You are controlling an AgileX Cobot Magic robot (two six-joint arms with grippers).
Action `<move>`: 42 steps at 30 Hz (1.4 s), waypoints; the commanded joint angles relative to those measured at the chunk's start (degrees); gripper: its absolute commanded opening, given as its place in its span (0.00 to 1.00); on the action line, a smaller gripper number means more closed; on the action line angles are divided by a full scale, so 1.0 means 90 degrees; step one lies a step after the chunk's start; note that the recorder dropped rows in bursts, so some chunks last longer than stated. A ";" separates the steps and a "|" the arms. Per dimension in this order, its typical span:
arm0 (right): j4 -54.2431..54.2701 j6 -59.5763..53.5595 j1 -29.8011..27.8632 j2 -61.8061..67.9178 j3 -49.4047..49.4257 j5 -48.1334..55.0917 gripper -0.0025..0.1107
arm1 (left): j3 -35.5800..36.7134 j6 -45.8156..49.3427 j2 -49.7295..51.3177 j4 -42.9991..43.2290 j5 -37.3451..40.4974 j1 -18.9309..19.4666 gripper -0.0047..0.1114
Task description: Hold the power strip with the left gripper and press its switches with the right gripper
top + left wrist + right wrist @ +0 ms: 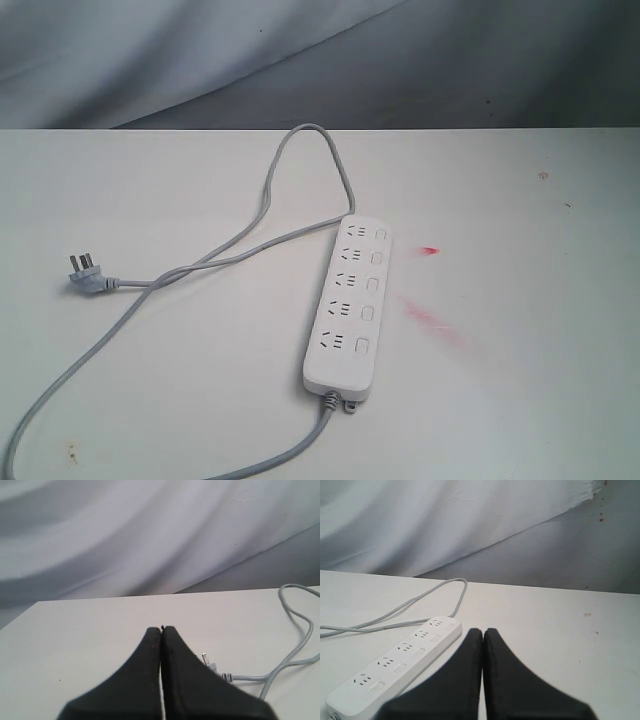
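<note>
we see a wide white tabletop [520,400] with a pale grey cloth [150,50] draped behind its far edge. the power strip [345,300] lies flat near the middle of the tabletop, sockets up, and neither arm touches it. its long axis runs from the near edge toward the cloth, the far end leaning a little right in the exterior view. the grey cord [268,190] leaves the near end, makes a tall loop toward the cloth, passes just beside the strip's far end and ends at the plug [84,270], well off to the left. any print on the strip is too small for us to read. the left gripper [161,630] hangs over the tabletop, fingers pressed together on nothing, with the plug just beyond them. the right gripper [483,631] also has its fingers closed and empty, with the strip near but apart. five switches [367,313] line the strip's right side, one per row. red smears [432,322] mark the tabletop just right of it.
</note>
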 commanded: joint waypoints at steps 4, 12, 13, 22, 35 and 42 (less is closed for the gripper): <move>0.0023 0.0018 -0.0058 -0.0027 0.0021 -0.0016 0.02 | 0.0030 -0.0299 -0.0028 0.0060 0.0009 0.0018 0.04; 0.0023 0.0018 -0.0058 -0.0027 0.0021 -0.0016 0.02 | 0.0030 -0.0284 -0.0028 0.0060 -0.0006 0.0018 0.04; 0.0023 0.0018 -0.0058 -0.0027 0.0021 -0.0016 0.02 | 0.0030 -0.0284 -0.0028 0.0060 -0.0006 0.0018 0.04; 0.0023 0.0018 -0.0058 -0.0027 0.0021 -0.0016 0.02 | 0.0030 -0.0284 -0.0028 0.0060 -0.0006 0.0018 0.04; 0.0405 0.0067 -0.1167 -0.0027 0.0021 -0.0080 0.02 | 0.0030 -0.0271 -0.0028 0.0060 -0.0005 0.0018 0.04; 0.0455 -0.0387 -0.2490 -0.0027 0.0021 0.0058 0.02 | 0.0030 -0.0271 -0.0028 0.0060 -0.0005 0.0018 0.04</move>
